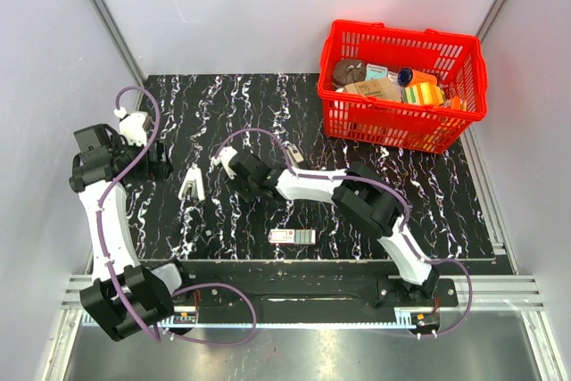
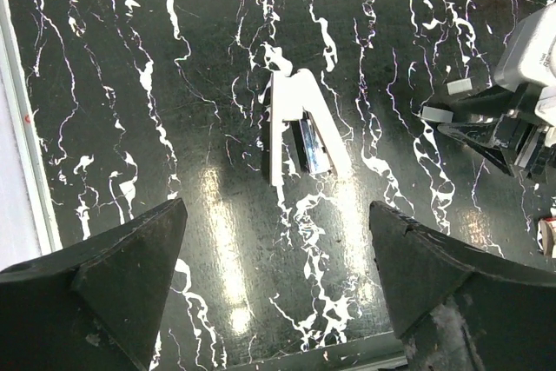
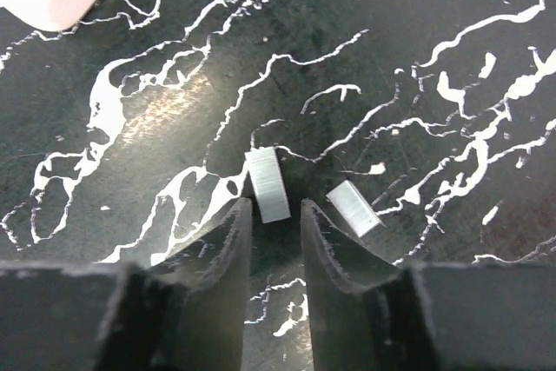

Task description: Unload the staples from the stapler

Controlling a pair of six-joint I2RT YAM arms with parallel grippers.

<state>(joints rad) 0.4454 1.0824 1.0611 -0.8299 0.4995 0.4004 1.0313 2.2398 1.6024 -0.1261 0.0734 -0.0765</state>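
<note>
Left arm folded at counter's (image 1: 428, 194) left edge. Left claw (image 2: 276, 213) spread wide over the stapler (image 2: 300, 132), which lies splayed in a V left of centre. Right arm stretched leftward, right claw (image 3: 274, 221) low, tips narrowly apart, clamping nothing. Staple strip (image 3: 268, 184) at its tips, second strip (image 3: 354, 208) beside it. Red basket (image 1: 393, 131) in far-right corner.

Stapler (image 1: 192, 184) left-centre on table (image 1: 268, 104); labelled box (image 1: 292, 236) nearer, right; basket (image 1: 393, 127) far-right corner.

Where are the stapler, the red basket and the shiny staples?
stapler (image 2: 294, 97), left wrist view, hinged end.
red basket (image 1: 393, 127), top external view, front wall.
staples (image 3: 268, 184), right wrist view, middle of the left strip.
</note>
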